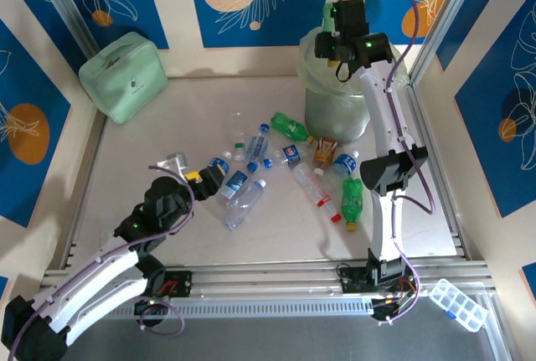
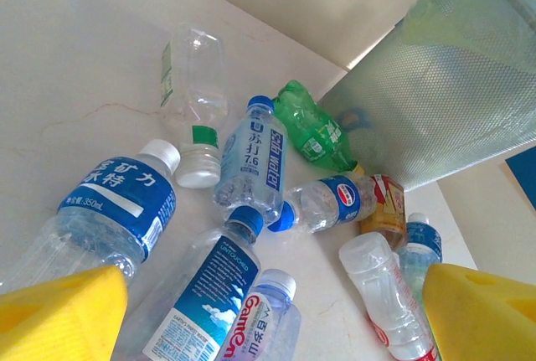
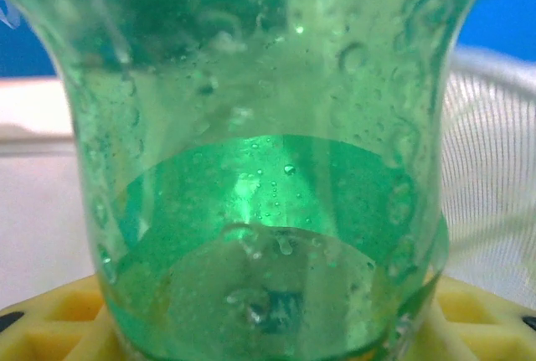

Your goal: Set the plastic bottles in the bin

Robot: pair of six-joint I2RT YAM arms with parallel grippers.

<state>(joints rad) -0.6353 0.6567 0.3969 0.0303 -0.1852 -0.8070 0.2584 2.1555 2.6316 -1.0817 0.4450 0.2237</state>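
Observation:
Over the bin [image 1: 337, 108] at the back right, my right gripper [image 1: 334, 36] is shut on a green plastic bottle [image 1: 328, 14]. In the right wrist view that bottle [image 3: 268, 168] stands between the yellow fingers [image 3: 50, 327], with the bin's rim [image 3: 494, 168] behind it. Several plastic bottles lie mid-table: blue-labelled ones [image 1: 238, 183], green ones [image 1: 291, 125] [image 1: 353, 198] and a red-labelled one [image 1: 314, 183]. My left gripper [image 1: 207, 179] is open just left of the pile. Between its yellow fingers [image 2: 63, 315] lie a blue-labelled bottle [image 2: 205, 286] and a Ganten bottle [image 2: 261, 321], neither of them gripped.
A mint-green case [image 1: 124, 76] sits at the back left. A clear compartment box [image 1: 459, 302] lies beyond the front rail at the right. Metal frame rails border the table. The bin's wall [image 2: 452, 101] rises behind the pile in the left wrist view.

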